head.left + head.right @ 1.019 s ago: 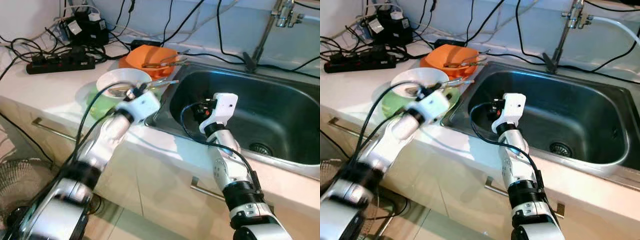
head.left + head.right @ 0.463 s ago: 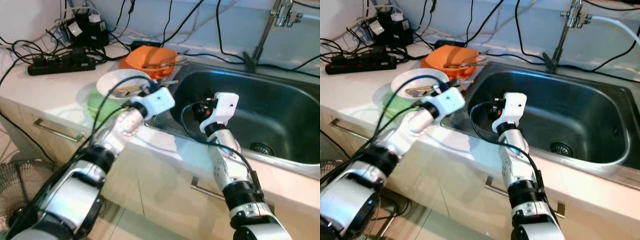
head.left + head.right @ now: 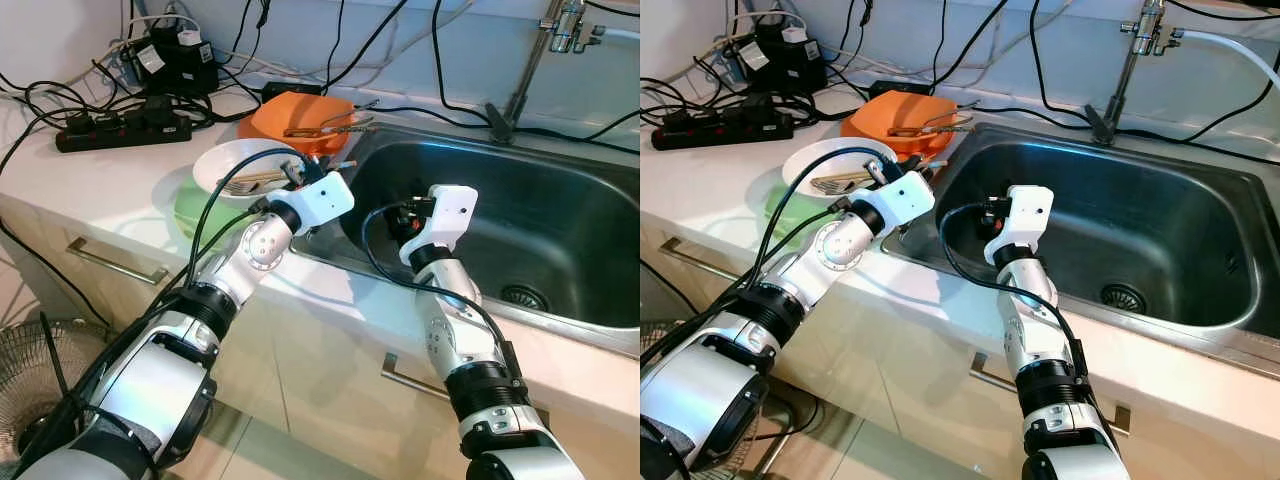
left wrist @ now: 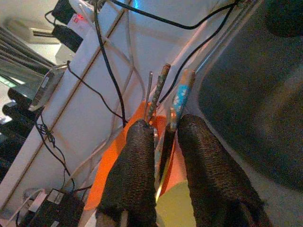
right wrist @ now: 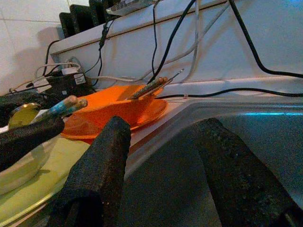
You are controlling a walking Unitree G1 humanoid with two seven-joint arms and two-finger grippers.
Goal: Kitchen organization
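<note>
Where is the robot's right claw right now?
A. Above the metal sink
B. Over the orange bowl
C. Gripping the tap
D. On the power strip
A: the right claw is held above the steel sink, fingers apart with nothing between them, while the orange bowl sits off on the counter.
</note>
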